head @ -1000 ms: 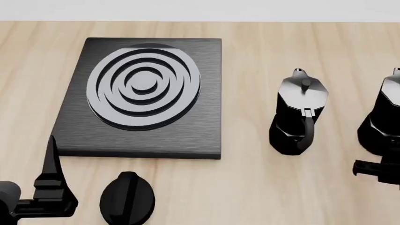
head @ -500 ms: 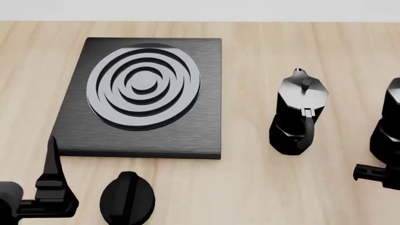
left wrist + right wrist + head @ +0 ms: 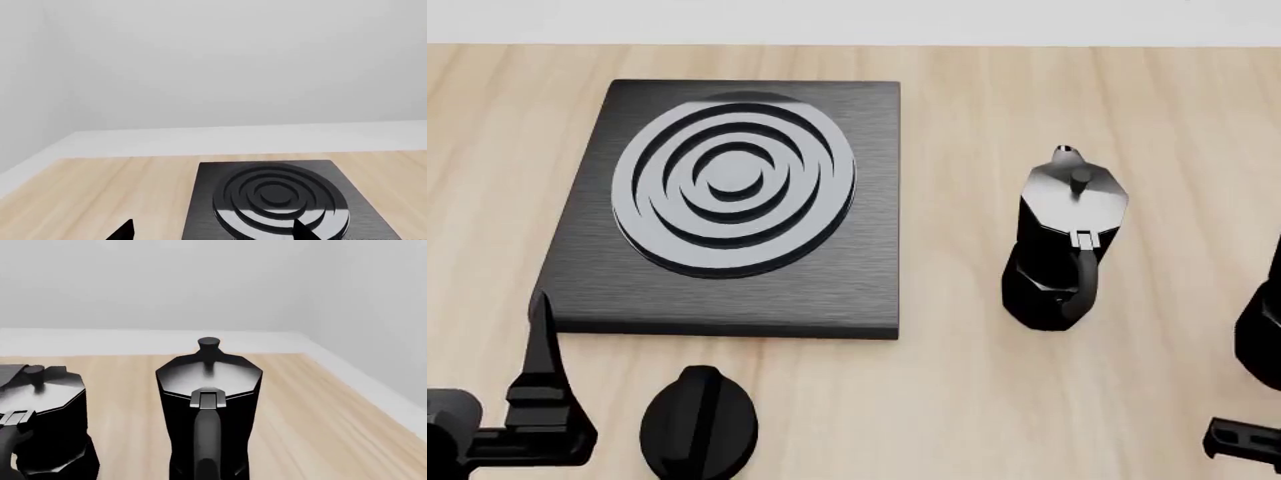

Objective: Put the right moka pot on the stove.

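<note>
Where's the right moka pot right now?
The right moka pot is held upright in the right gripper, dead centre in the right wrist view with its handle toward the camera. In the head view only its edge shows at far right, beyond the other pot.

A pale wooden worktop carries a second black moka pot, standing upright with its handle toward the near edge. A round black knob lies near that edge.

On the table, the stove lies at the left with the knob in front of it and the other moka pot stands well to its right, while the right moka pot is held in the right gripper farther right at the head view's edge.
</note>
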Controlling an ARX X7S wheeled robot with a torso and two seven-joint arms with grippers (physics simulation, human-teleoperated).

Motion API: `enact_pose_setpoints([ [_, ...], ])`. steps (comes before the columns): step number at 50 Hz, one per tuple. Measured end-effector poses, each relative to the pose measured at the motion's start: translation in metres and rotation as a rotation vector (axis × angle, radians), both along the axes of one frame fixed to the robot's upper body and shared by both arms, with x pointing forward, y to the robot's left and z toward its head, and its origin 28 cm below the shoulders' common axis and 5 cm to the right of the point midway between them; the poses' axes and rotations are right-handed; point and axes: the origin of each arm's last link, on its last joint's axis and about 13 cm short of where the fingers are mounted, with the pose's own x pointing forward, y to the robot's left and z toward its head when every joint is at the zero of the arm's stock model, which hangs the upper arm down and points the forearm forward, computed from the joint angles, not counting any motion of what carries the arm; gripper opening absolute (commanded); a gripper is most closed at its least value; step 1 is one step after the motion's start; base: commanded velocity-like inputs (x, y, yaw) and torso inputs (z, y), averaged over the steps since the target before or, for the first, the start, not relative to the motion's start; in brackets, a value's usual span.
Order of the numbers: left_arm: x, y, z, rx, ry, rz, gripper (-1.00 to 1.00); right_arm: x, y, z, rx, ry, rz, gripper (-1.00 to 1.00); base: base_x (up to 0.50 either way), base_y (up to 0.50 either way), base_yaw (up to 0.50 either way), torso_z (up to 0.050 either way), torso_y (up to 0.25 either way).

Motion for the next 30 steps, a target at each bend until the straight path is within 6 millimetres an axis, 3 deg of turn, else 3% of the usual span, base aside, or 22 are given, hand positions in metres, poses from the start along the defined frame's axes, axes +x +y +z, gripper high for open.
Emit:
enact_pose_setpoints([
  [14, 0.0, 0.0, 0.0, -0.002, 0.0, -0.001, 1.0, -0.034, 0.011, -0.002, -0.022, -0.032, 0.017, -1.0, 0.0, 0.0, 0.0, 0.0, 0.001],
  [30, -0.001, 0.0, 0.0, -0.005, 0.0, -0.007, 1.0, -0.059, 0.023, 0.002, -0.043, -0.062, 0.052, -1.0, 0.0, 0.0, 0.0, 0.0, 0.001],
])
